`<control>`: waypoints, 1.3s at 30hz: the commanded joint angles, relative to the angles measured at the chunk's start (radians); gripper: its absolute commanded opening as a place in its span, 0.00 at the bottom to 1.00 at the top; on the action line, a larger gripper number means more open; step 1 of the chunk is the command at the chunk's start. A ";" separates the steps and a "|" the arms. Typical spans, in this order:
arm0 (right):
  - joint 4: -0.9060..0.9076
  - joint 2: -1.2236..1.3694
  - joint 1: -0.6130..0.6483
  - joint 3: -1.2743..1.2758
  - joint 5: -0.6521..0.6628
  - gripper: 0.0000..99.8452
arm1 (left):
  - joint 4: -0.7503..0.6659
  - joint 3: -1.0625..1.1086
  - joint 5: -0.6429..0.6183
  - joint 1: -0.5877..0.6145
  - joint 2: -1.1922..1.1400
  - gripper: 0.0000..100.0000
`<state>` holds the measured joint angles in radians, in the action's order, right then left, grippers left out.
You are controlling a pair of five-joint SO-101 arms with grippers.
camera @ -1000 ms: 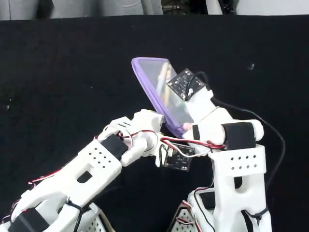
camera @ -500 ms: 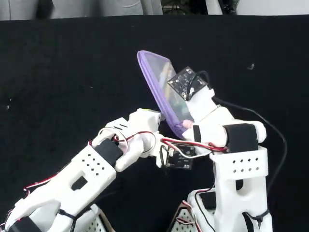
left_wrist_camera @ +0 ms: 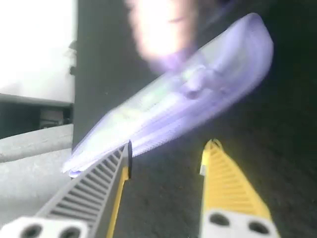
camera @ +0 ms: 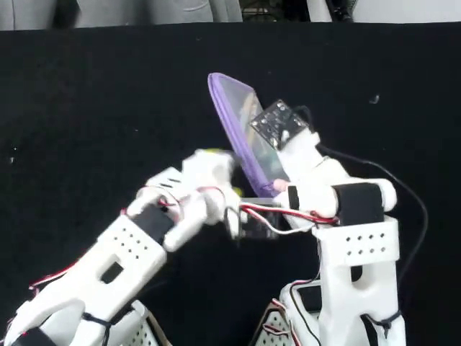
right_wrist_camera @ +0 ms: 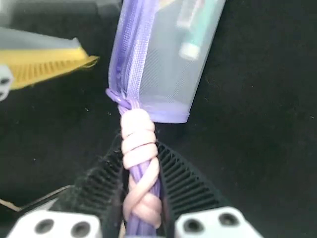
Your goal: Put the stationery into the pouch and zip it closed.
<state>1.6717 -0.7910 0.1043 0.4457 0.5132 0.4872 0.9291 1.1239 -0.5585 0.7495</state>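
The purple see-through pouch (camera: 241, 122) is held tilted above the black table. My right gripper (right_wrist_camera: 140, 154) is shut on the pink braided cord (right_wrist_camera: 139, 144) at the pouch's (right_wrist_camera: 163, 64) lower corner. A teal and white stationery item (right_wrist_camera: 195, 27) lies inside it. In the high view the right gripper (camera: 277, 186) sits under the pouch's near end. My left gripper (left_wrist_camera: 170, 148) is open with nothing between its yellow fingers, and the pouch (left_wrist_camera: 198, 89) hangs just beyond the fingertips. From above, the left gripper (camera: 215, 164) is close beside the pouch's purple edge.
A black cloth (camera: 94, 108) covers the table, with bare room to the left and far right. A black cable (camera: 403, 194) loops off the right arm. A yellow finger (right_wrist_camera: 44, 69) of the left gripper shows in the right wrist view.
The left arm has risen a little, staying close beside the pouch's lower end. The pouch has tipped more upright in the right gripper.
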 commanded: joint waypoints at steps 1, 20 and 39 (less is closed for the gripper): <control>-0.026 -0.013 -0.015 -0.021 -0.009 0.01 | -0.023 -0.002 -0.014 0.022 0.032 0.24; 0.038 0.008 -0.103 -0.492 -0.135 0.01 | -0.032 0.059 -0.193 0.153 0.034 0.15; 0.095 0.621 -0.003 -1.339 -0.293 0.01 | -0.025 0.297 -0.980 0.329 0.657 0.22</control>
<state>1.7361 -0.1972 0.0675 -0.7327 0.2325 0.4795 1.1761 0.1711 -0.2409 1.2835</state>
